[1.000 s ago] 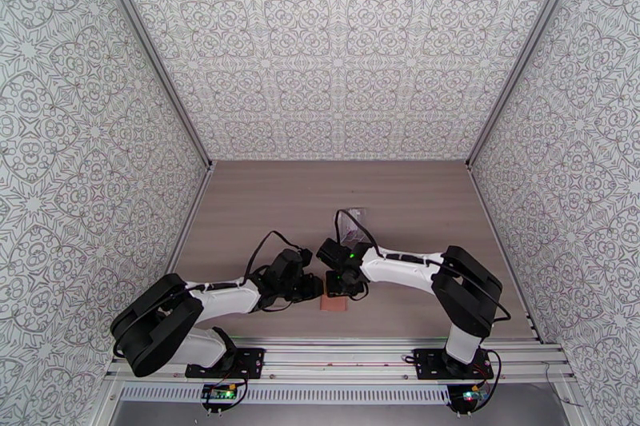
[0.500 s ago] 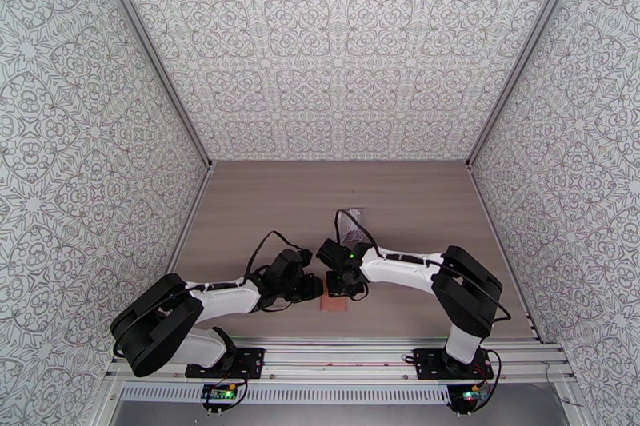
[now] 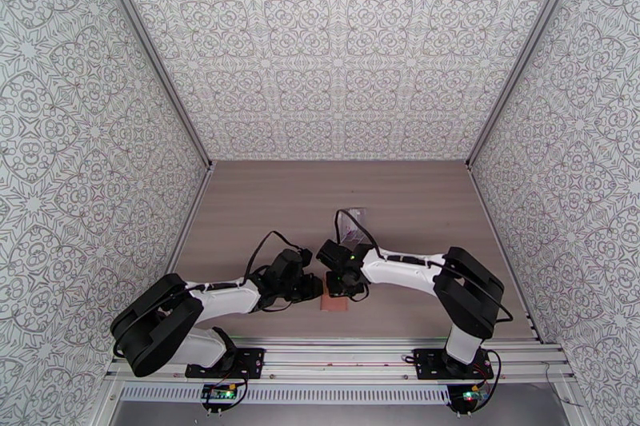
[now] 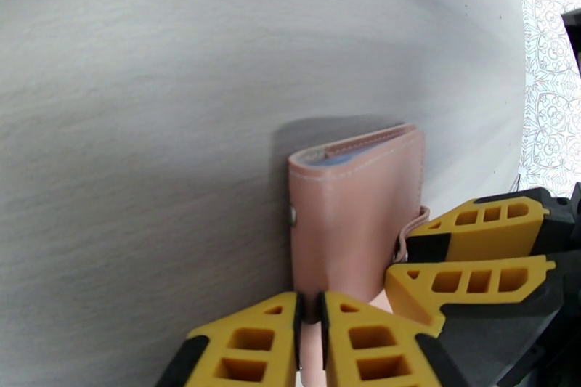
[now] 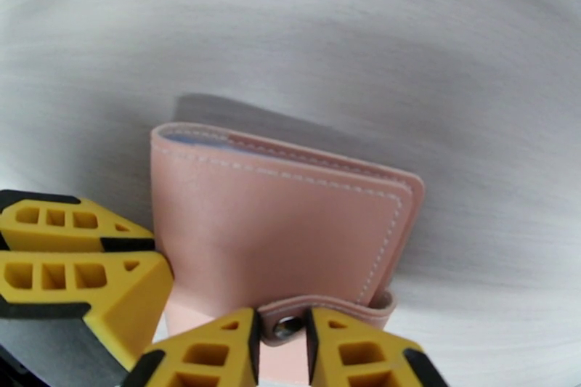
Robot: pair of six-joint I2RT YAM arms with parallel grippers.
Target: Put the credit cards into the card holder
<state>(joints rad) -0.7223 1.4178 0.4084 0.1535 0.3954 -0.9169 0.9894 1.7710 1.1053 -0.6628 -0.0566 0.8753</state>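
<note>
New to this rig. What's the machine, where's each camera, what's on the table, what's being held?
Two robot arms are bolted side by side at a table's near edge, each with a two-finger gripper. The wide shot is from a fixed camera above and behind them; the close-ups come from wrist cameras. A clear pouch lies on the table; nearer the arms is a pink card holder, folded. The left gripper pinches the holder's edge; the right gripper pinches its snap tab.

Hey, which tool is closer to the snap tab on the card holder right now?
Right. The right tool is pinched on the snap tab itself. The left tool grips an adjacent edge of the card holder, off the tab.
</note>
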